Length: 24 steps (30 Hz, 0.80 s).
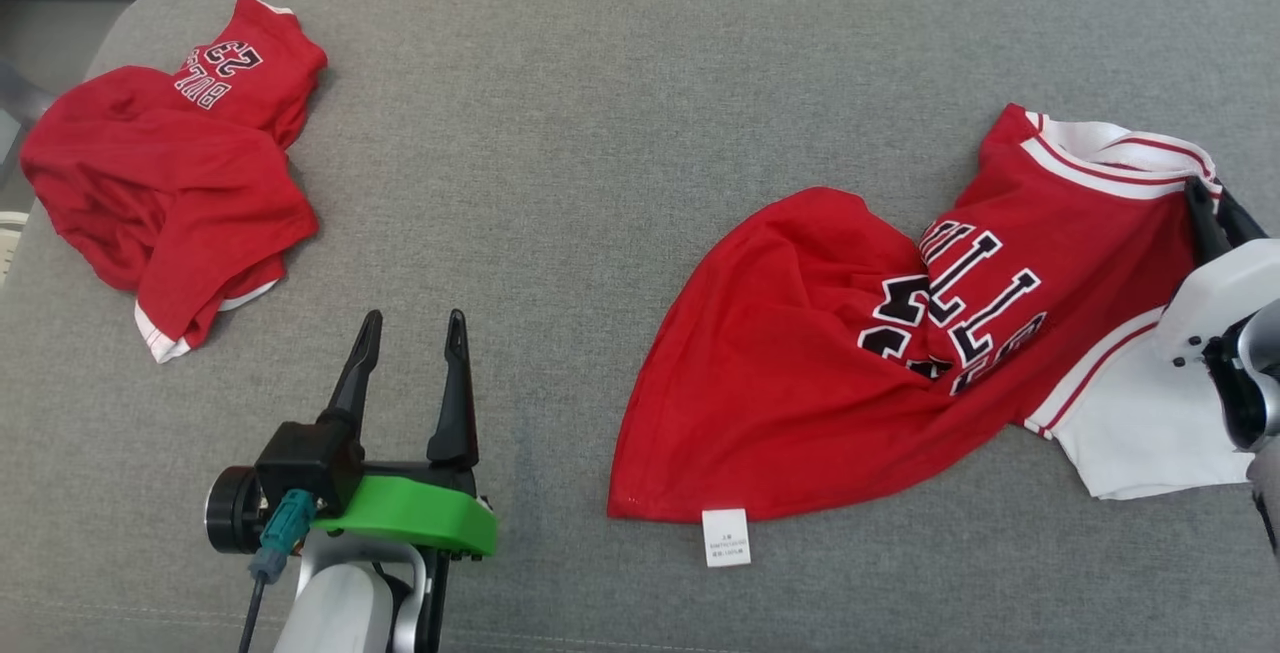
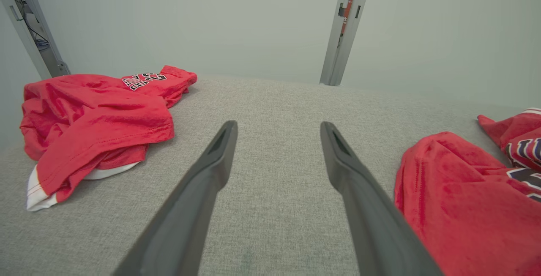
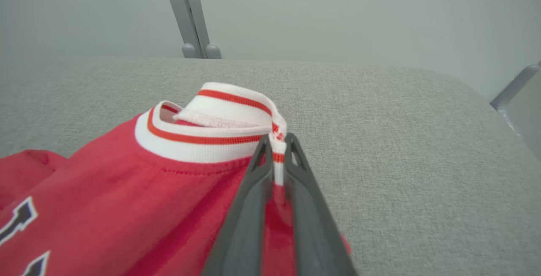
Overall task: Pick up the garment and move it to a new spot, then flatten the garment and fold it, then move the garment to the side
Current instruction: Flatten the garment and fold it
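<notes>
Head view, 10 o'clock: crumpled red knit jersey, a loose bundle well apart from the work, so leave it alone. 7 o'clock: left gripper, fingers spread, holding nothing, over the bare grey woven fabric surface between the two garments. 3 to 4 o'clock: the task's red basketball jersey with black lettering, half spread and rumpled, with a white care label poking out at the near hem. 3 o'clock, at the frame edge: right gripper clamped on that jersey's white red-striped ribbed trim. The trim is pinched at the tips and red cloth shows lower between the fingers. This looks like the pick-up for the move. Lift slowly and straight up so the trim doesn't slip out, and check the hold before you carry. Bring your left gripper to the hem near 5 o'clock so the cloth hangs flat instead of twisting. Steer clear of the bundle.
</notes>
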Tool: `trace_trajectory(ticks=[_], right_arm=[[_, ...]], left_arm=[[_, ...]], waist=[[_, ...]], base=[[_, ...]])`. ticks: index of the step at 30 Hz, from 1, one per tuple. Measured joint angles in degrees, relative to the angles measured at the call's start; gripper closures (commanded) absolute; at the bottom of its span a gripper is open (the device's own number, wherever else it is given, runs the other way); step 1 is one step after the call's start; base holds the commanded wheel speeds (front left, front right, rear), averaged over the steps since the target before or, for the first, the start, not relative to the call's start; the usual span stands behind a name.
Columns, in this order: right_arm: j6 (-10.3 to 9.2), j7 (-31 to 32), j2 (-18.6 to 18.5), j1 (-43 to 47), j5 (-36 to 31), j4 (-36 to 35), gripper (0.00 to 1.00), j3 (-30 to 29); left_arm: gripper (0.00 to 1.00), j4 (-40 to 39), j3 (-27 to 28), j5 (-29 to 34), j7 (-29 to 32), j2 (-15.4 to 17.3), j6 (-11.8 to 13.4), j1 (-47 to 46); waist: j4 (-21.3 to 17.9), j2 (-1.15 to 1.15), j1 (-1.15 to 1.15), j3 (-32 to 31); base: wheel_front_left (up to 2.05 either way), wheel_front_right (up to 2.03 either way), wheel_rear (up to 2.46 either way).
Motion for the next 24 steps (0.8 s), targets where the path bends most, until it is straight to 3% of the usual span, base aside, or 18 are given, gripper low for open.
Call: trace_trajectory(ticks=[1, 2, 8, 13, 24], right_arm=[[0.00, -0.5, 0.4, -0.5, 0.4, 1.2, 0.27, 0.5], [0.01, -0.6, 0.6, -0.8, 0.5, 2.2, 0.00, 1.1], [0.00, -7.5, 0.7, -1.3, 0.2, 4.9, 0.00, 2.4], [0.00, -9.7, 0.9, 0.7, 0.5, 2.1, 0.00, 2.8], [0.00, -10.2, 4.2, 14.7, -0.6, -20.7, 0.00, 0.3]], left_arm=[[0.00, 0.0, -0.1, -0.2, 0.0, 0.0, 0.0, 0.0], [0.00, 0.1, -0.1, -0.3, 0.0, 0.0, 0.0, 0.0], [0.00, 0.6, 0.8, -0.2, 0.0, 0.0, 0.2, 0.3], [0.00, 0.6, 2.7, 0.8, 0.0, 0.0, -0.4, 1.5], [0.00, 0.4, 5.8, 1.9, 0.0, 0.7, -1.3, 4.5]], waist=[[0.2, 0.00, 0.00, 0.0], [0.3, 0.00, 0.00, -0.1], [-0.1, 0.00, 0.00, -1.5], [-1.4, 0.00, 0.00, -3.4], [-5.4, 0.00, 0.00, -7.5]], base=[[0.00, 0.00, 0.00], [0.00, 0.00, 0.00], [0.00, 0.00, 0.00], [0.00, 0.00, 0.00], [0.00, 0.00, 0.00]])
